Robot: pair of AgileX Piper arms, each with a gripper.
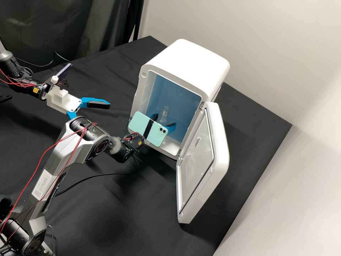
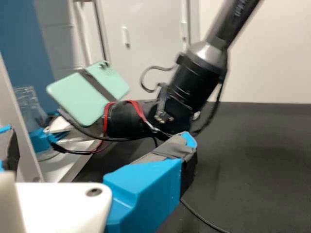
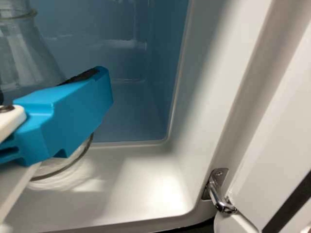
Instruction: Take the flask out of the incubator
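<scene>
1. My right jaws are inside the incubator point(image 1: 191, 64), down at the base of the flask point(image 1: 166, 111). I cannot tell whether they have closed on the glass.
2. The flask is clear, conical and upright. It stands on the incubator's white floor, toward the left side of the blue-lined chamber.
3. My left jaws stand wide open with nothing between them. They hang above the tabletop point(image 1: 248, 121), left of the incubator and well apart from it, pointing toward the open front.
4. The right arm point(image 1: 81, 142) comes in from the near left. A mint-green phone point(image 1: 148, 129) is strapped at its wrist, just outside the chamber opening.
5. Red wires point(image 1: 53, 149) run along that arm, and more trail off the left arm point(image 1: 21, 81) at the far left.
6. The incubator door point(image 1: 199, 160) is swung fully open to the right of the chamber. A metal hinge point(image 3: 218, 194) holds it at the chamber's lower right corner.
7. The incubator is white with rounded corners and sits on the black tabletop toward its far right. A black curtain point(image 1: 53, 25) hangs at the far left and a pale wall point(image 1: 277, 42) stands behind.
</scene>
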